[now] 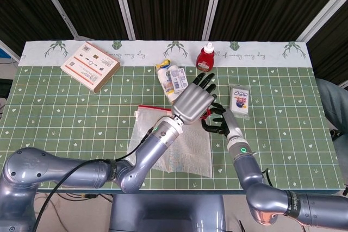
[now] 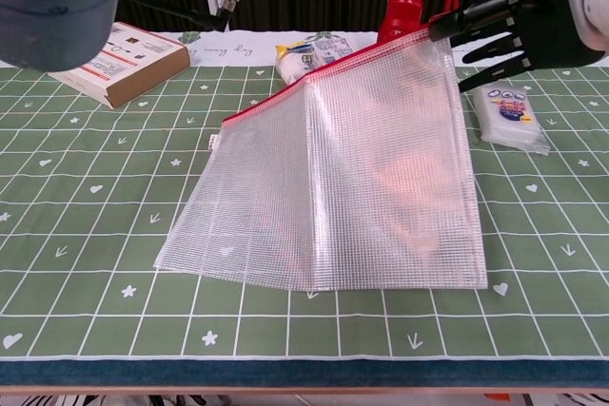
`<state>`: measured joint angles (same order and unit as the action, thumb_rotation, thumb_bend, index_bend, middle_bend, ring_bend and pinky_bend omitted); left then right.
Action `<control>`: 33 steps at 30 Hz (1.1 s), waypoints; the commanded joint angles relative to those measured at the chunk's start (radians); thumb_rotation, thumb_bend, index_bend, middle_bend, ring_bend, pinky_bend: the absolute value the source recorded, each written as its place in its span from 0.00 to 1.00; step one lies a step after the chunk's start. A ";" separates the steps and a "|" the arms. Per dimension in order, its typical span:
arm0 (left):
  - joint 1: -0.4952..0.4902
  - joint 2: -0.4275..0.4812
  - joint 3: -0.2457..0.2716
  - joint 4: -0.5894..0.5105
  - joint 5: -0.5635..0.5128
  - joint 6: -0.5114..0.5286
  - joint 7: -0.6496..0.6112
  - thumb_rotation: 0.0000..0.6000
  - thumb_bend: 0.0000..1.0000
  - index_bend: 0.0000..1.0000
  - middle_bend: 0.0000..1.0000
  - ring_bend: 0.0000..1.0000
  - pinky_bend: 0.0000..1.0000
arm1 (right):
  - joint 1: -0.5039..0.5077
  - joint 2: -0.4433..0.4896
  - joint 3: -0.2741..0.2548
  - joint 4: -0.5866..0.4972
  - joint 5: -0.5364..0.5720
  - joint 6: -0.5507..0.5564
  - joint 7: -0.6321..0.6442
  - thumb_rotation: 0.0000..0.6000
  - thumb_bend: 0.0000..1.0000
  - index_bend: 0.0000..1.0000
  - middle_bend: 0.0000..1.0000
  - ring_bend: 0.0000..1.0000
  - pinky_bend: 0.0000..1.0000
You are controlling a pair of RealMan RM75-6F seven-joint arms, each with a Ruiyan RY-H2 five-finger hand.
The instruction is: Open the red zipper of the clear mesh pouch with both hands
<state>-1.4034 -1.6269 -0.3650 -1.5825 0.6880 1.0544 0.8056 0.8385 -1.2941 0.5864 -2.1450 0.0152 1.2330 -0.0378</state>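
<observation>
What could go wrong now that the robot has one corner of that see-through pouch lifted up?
1. The right robot hand holds only the top corner of the clear mesh pouch; that small grip may slip when the red zipper is pulled.
2. The left robot hand holds the pouch's red zipper strap, so the whole pouch might drag along instead of unzipping.
3. The red bottle stands close behind the raised corner and could get knocked over.

In the head view the left hand (image 1: 191,101) covers the upper right corner of the clear mesh pouch (image 1: 179,148), hiding the zipper's end there. In the chest view the right hand (image 2: 533,16) is cut off by the right edge, and the red bottle (image 2: 400,18) stands half behind the pouch's raised corner.
</observation>
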 commanded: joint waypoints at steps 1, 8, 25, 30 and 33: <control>0.010 0.008 0.010 -0.007 0.006 0.003 -0.005 1.00 0.48 0.61 0.29 0.05 0.12 | -0.003 0.004 0.007 -0.005 -0.004 0.000 0.005 1.00 0.55 0.60 0.12 0.00 0.21; 0.049 0.050 0.039 -0.037 0.029 0.006 -0.030 1.00 0.48 0.61 0.29 0.05 0.12 | -0.017 0.032 0.045 -0.022 -0.005 -0.007 0.027 1.00 0.55 0.61 0.12 0.00 0.21; 0.088 0.084 0.068 -0.064 0.050 0.012 -0.051 1.00 0.48 0.61 0.29 0.05 0.12 | -0.040 0.087 0.095 -0.030 0.014 -0.023 0.060 1.00 0.55 0.62 0.13 0.00 0.21; 0.100 0.095 0.076 -0.070 0.053 0.016 -0.053 1.00 0.48 0.61 0.29 0.05 0.12 | -0.047 0.104 0.108 -0.029 0.021 -0.032 0.071 1.00 0.55 0.62 0.13 0.00 0.21; 0.109 0.103 0.079 -0.075 0.056 0.020 -0.056 1.00 0.48 0.61 0.29 0.05 0.12 | -0.050 0.114 0.113 -0.027 0.026 -0.037 0.075 1.00 0.55 0.62 0.14 0.00 0.21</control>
<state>-1.2959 -1.5255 -0.2866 -1.6561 0.7430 1.0733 0.7508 0.7895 -1.1816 0.6982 -2.1726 0.0398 1.1970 0.0363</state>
